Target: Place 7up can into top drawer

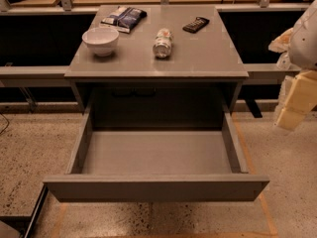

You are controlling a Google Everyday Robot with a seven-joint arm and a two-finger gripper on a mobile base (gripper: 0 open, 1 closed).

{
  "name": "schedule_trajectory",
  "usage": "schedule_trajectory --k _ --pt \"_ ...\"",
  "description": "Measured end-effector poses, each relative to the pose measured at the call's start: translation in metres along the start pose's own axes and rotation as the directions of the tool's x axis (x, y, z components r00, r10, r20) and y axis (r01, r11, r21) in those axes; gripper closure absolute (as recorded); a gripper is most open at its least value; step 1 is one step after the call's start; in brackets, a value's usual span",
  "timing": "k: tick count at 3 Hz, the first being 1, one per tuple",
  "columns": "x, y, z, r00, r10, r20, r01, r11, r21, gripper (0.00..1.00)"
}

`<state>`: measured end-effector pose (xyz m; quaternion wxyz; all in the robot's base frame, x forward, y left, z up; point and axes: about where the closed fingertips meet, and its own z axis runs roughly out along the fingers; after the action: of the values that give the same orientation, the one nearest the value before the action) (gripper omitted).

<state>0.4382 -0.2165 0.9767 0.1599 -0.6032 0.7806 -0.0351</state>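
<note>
The 7up can [162, 42] lies on its side on the grey tabletop [198, 58], near the middle, with its shiny metal end facing me. The top drawer [156, 187] is pulled wide open below the table's front edge, and its grey floor is bare. My gripper [292, 114] hangs at the far right edge of the view, beside the table and above the floor. It is well to the right of the can and the drawer and holds nothing that I can see.
A white bowl [100, 39] stands at the tabletop's left. A dark blue snack bag [124, 18] lies at the back left, and a black remote-like device [195, 24] lies at the back right. Speckled floor surrounds the open drawer.
</note>
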Motion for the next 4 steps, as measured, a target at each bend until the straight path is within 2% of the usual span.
schedule_trajectory --k 1,2,3,4 --pt "0.0 0.0 0.0 1.0 0.0 0.0 0.0 1.0 0.0 0.0" --pt "-0.015 -0.013 0.004 0.997 0.004 0.071 -0.005 0.9999 0.016 0.0" --pt "-0.055 -0.039 0.022 0.982 -0.023 0.189 0.019 0.9996 0.022 0.0" --pt "-0.101 -0.075 0.042 0.955 -0.031 0.296 0.017 0.9986 0.05 0.0"
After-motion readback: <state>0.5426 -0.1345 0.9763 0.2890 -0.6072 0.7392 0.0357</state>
